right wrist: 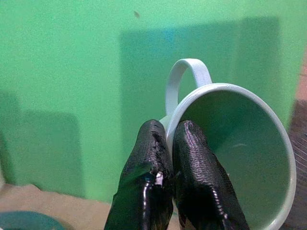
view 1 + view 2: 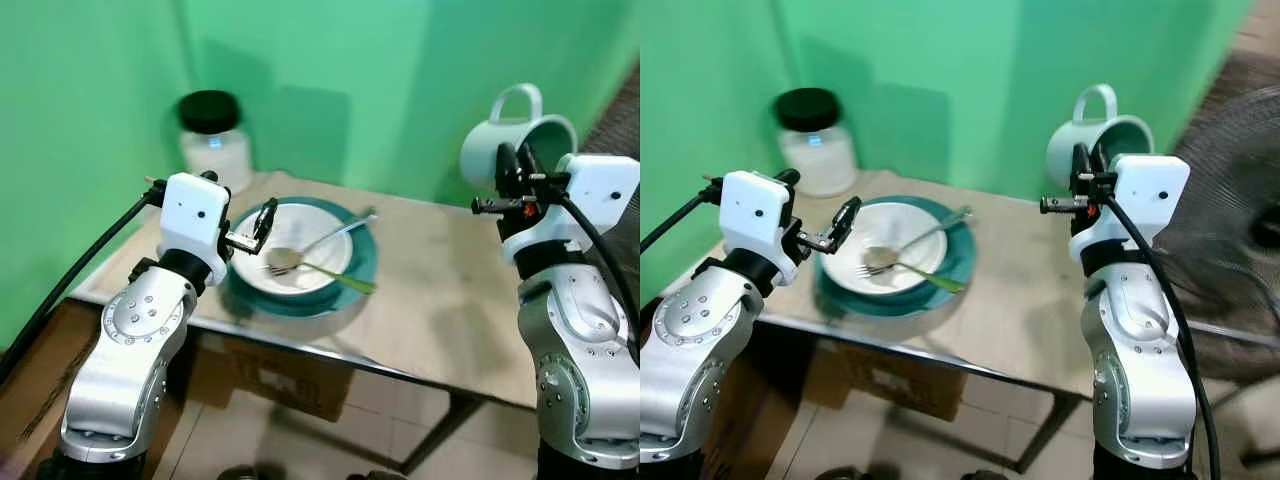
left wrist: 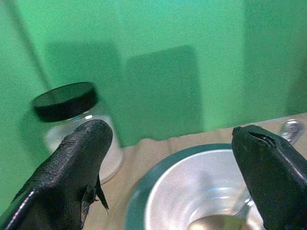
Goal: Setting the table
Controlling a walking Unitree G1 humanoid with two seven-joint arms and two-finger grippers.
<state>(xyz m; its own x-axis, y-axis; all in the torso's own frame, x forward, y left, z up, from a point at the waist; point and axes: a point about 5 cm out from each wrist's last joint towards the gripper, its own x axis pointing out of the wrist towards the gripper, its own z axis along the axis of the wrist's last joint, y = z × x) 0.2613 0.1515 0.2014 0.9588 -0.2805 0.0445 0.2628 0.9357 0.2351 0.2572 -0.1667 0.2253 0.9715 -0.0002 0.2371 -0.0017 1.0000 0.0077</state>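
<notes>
Holding a pale green mug (image 1: 225,158) aloft, well above the table (image 2: 450,300) — right gripper (image 1: 178,143) pinches its rim, one finger inside | left gripper (image 3: 168,158) spread wide, empty, at the white bowl's (image 2: 300,250) near-left edge | bowl on teal plate (image 2: 360,270) holds spoon (image 2: 305,250), fork (image 2: 320,270) | bare tabletop between plate and right edge — jar (image 2: 213,140) at back-left corner

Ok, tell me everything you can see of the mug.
The mug is pale mint green outside, a deeper green inside, and looks like glazed ceramic. It has one looped handle, which points upward. It seems empty. It is held in the air, tipped on its side with its mouth facing the robot's right, well above the table and touching nothing on it. The right pincer is shut on its rim, one finger inside and one outside. A green wall stands behind it.
</notes>
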